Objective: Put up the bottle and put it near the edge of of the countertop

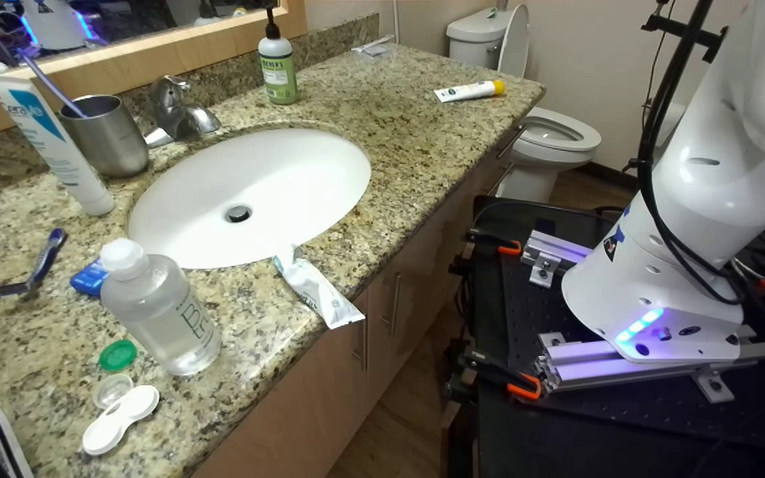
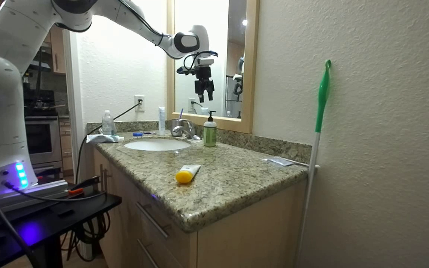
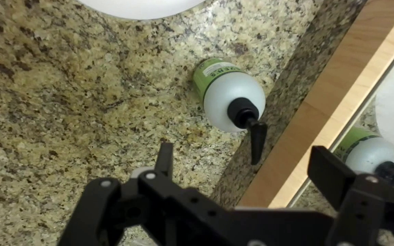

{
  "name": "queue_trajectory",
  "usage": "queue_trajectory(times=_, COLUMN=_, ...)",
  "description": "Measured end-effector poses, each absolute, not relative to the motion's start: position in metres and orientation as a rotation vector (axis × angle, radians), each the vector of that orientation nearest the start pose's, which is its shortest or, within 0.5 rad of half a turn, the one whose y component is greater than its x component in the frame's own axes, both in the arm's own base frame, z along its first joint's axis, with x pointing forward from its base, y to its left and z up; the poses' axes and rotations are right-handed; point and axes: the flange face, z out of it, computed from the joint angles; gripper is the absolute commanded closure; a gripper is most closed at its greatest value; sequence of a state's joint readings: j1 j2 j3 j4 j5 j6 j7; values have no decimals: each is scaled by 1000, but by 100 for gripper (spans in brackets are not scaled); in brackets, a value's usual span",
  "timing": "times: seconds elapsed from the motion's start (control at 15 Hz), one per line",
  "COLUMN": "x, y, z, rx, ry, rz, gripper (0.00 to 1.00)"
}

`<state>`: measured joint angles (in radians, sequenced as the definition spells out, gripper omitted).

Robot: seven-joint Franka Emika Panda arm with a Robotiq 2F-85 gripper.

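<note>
Hand up close, spread wide, hovers over granite worktop, near upright green-labelled Meyer's pump bottle.

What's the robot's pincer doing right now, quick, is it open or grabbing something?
Pincer: open, holding nothing; the green bottle stands on the countertop, outside its grip.

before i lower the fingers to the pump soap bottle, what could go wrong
The fingers might hit the wooden mirror frame, since the pump soap bottle stands close to the granite backsplash below it. The black pump nozzle juts sideways and could snag. Near the edge of the countertop, the bottle could bump the yellow-capped tube.
</note>
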<state>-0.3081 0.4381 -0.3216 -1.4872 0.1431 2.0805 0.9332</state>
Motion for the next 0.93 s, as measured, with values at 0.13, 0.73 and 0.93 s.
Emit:
queue_trajectory(times=0.13, x=590, y=-376, z=448, rx=-2185, ry=2205, rz=-274, gripper=0)
queue_trajectory(times=0.73, x=611, y=-393, z=390, rx=-2141, ry=2323, rz=-179, gripper=0)
queue_trajectory(times=0.93, x=616, y=-394, z=386, rx=-2148, ry=2325, rz=-171, gripper=25)
